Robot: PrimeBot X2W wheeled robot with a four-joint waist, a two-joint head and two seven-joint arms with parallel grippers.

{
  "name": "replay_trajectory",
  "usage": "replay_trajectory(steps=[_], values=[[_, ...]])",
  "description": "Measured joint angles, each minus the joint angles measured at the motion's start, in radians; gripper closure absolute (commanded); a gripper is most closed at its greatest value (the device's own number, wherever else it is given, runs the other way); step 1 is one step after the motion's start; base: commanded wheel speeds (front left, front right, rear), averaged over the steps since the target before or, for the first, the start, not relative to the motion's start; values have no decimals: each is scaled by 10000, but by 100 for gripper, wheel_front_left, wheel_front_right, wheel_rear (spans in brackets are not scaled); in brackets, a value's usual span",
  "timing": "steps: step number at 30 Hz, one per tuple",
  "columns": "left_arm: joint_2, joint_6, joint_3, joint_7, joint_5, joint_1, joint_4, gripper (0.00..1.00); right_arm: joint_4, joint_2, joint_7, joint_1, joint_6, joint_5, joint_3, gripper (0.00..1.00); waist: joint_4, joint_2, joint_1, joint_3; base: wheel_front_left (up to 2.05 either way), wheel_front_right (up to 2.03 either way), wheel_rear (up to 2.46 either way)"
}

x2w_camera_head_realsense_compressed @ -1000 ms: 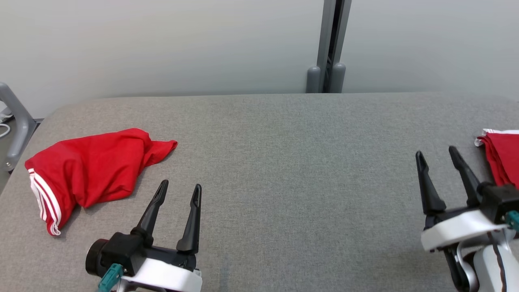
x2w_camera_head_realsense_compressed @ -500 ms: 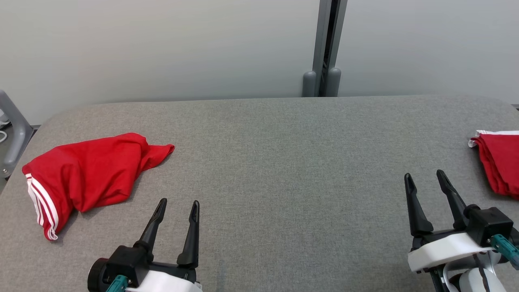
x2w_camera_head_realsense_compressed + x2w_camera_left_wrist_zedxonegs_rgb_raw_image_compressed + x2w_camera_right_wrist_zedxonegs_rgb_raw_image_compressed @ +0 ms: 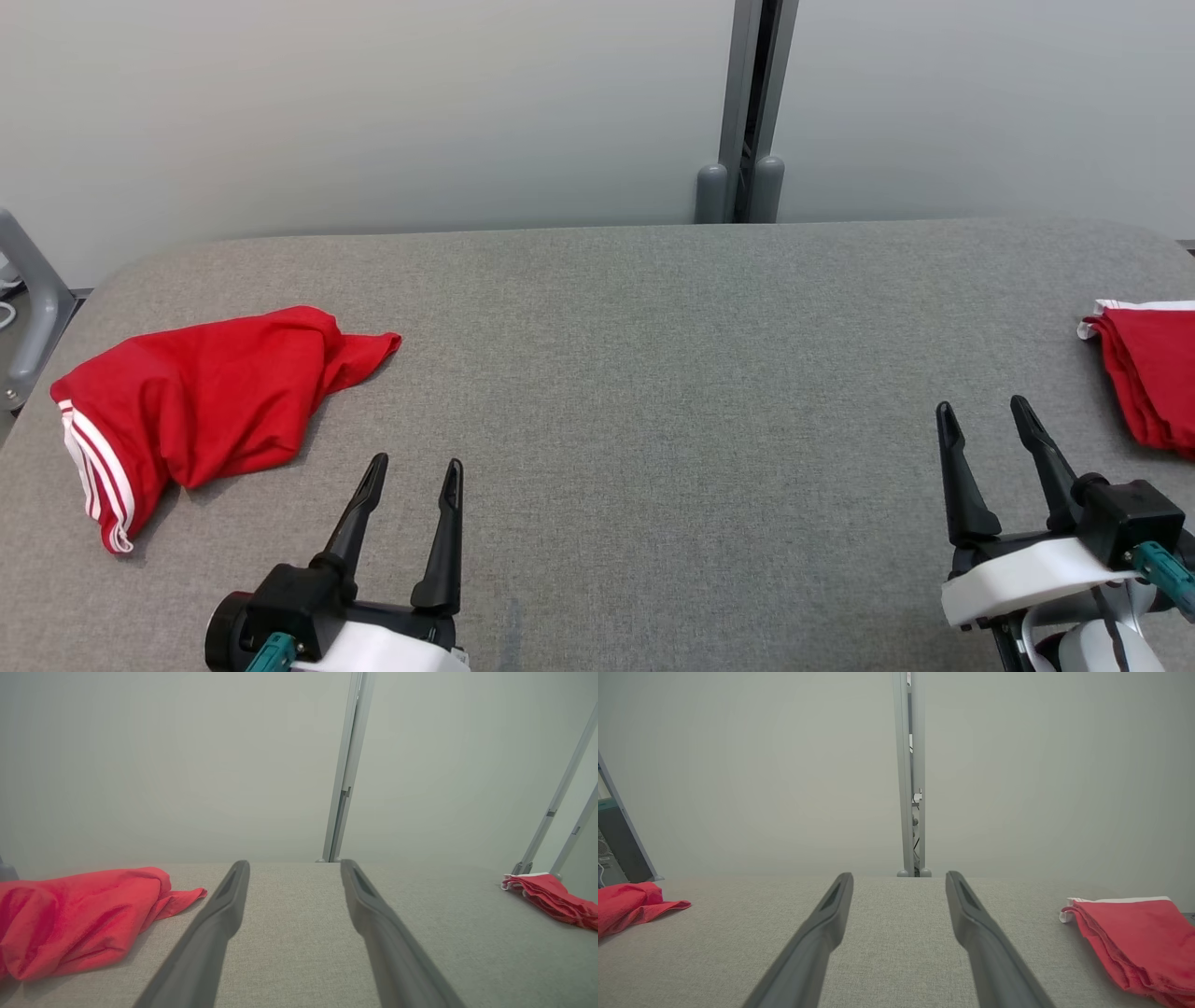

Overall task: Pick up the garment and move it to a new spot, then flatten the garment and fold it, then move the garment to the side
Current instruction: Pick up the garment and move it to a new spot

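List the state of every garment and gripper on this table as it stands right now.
crumpled red garment: bunched in a heap at the table's left end, unfolded, not held.
folded red garment: folded in layers, lying at the table's right edge, not held.
left gripper: open, empty, clear of the crumpled garment.
right gripper: open, empty, beside the folded garment without touching it.
table: grey cloth top, bare between the two garments.
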Motion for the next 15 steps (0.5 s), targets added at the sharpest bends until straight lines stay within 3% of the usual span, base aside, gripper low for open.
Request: replay_trajectory(steps=[15], values=[[0, -44, -90, 0, -15, 1, 42, 0, 52, 12, 0, 12, 0, 42, -12, 0, 70, 0, 0, -10, 0, 0, 0]])
